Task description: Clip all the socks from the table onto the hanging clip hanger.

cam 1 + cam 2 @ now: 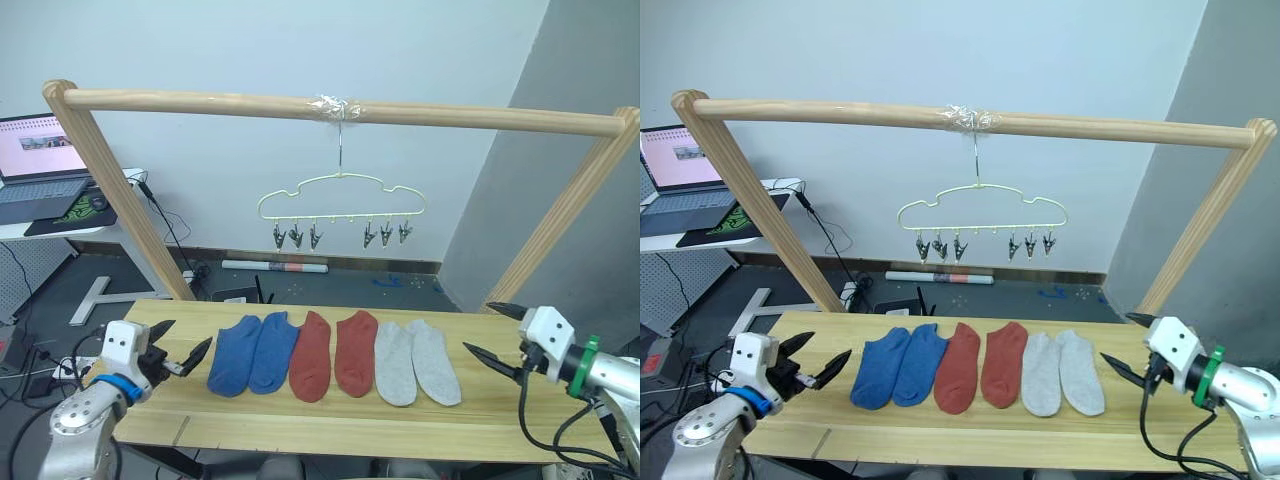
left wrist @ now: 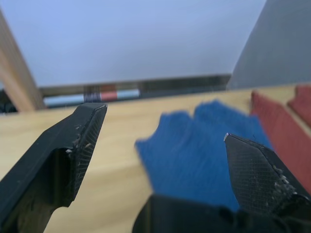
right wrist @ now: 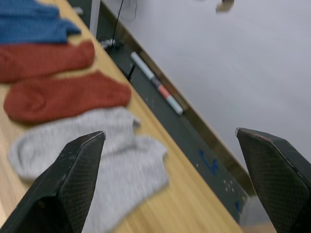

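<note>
Left arm: reaches in low from the robot's left, forearm angled inward
Left gripper (image 1: 181, 348): two black fingers spread wide apart, tips pointing toward the middle, holding nothing
Right arm: comes in low from the robot's right, with a green ring at the wrist
Right gripper (image 1: 491, 332): fingers wide apart, pointing inward, empty

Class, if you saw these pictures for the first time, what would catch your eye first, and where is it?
Six socks lie in a row across the table: two blue on the robot's left, two red in the middle, two grey on the right. Above them a clip hanger hangs empty from a wooden pole. An open gripper waits at each end, left and right.
</note>
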